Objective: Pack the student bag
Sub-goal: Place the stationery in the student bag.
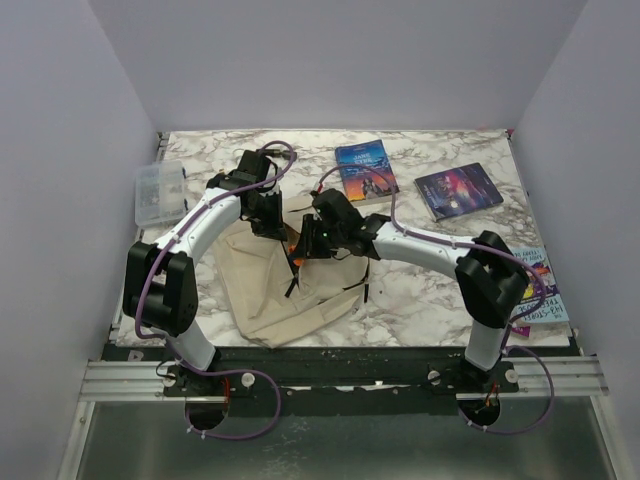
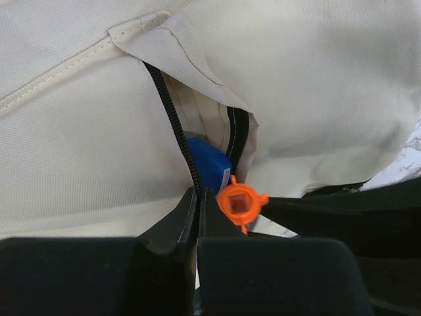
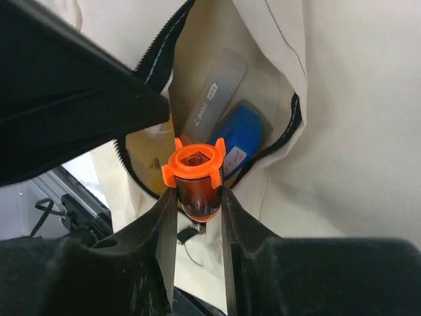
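Left gripper (image 2: 198,201) pinches beige canvas backpack (image 2: 79,164) by zipper edge; right gripper (image 3: 197,201) clamps orange-capped amber tube (image 3: 195,172); blue plastic block (image 3: 242,131) at tube's 1 o'clock.

Right tool (image 3: 197,197) clamps orange-capped tube (image 3: 195,166) — over open student bag (image 3: 342,99) pocket.

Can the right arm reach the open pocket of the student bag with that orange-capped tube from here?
Probably yes: the left gripper pinches the zipper edge of the student bag, holding the pocket open, and the right gripper has the orange-capped tube right at the gap.
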